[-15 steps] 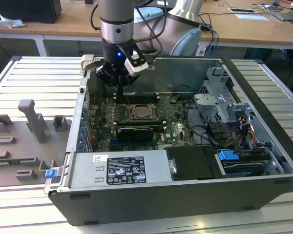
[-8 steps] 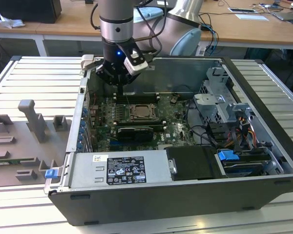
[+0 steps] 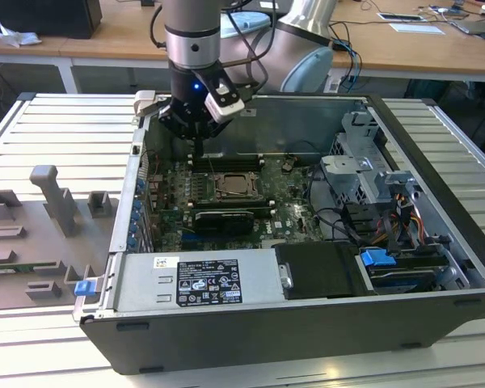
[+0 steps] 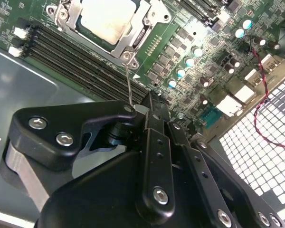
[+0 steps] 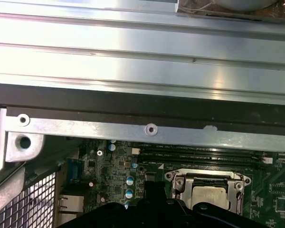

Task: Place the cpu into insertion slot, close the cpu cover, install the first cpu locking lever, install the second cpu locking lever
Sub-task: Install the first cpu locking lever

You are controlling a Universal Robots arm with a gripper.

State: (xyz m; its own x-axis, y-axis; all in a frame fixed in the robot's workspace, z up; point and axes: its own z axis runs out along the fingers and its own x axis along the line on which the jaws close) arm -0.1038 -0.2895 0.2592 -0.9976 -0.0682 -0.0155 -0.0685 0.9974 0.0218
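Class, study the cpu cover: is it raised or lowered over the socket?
Lowered. In the second wrist view the cpu cover lies flat, its silvery frame level around the pale top of the cpu.

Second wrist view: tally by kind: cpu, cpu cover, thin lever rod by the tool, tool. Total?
cpu: 1
cpu cover: 1
lever rod: 1
tool: 1
Total: 4
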